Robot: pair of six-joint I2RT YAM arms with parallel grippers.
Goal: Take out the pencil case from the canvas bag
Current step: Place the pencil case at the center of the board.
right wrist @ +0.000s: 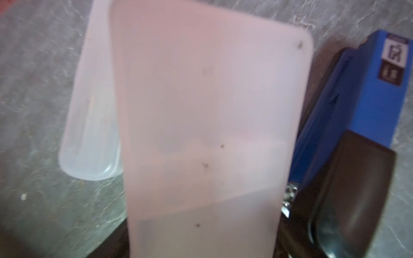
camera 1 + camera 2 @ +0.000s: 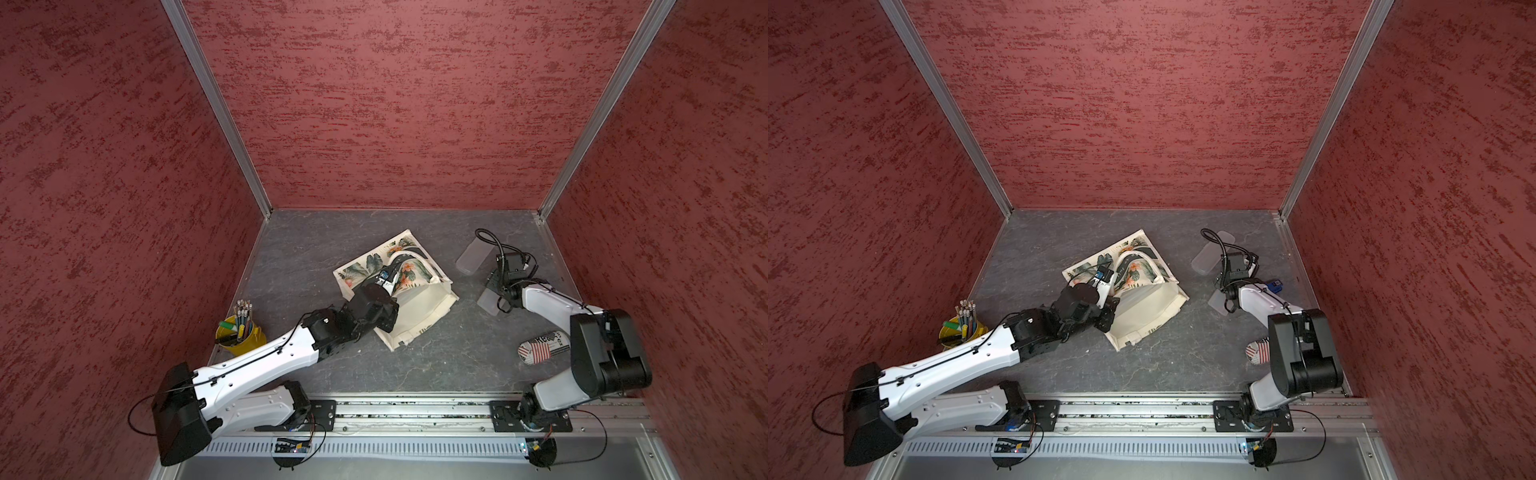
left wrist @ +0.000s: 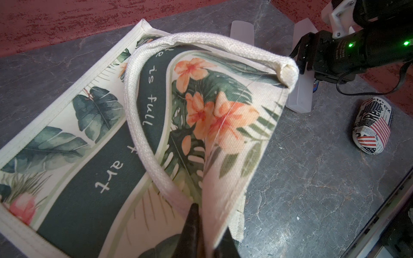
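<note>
Your right gripper [image 2: 500, 291] is opening around the frosted pencil case [image 1: 212, 111], jaws standing wide. So the case is already out, well apart from the canvas bag [image 2: 419, 309]. It is looking light, stiff and slick, so I judge you are safer clamping its long flat sides than its rounded ends. Just beyond the fingers a second frosted case [image 1: 89, 111] is lying flat, seemingly empty, with a blue stapler [image 1: 368, 100] beside the jaw. Farther off, your left gripper [image 3: 205, 234] is pinching the bag's soft rim by the rope handle, propping the mouth open — only bare lining is showing inside. A yellow cup [image 2: 243, 336] of pencils is standing beside that arm.
</note>
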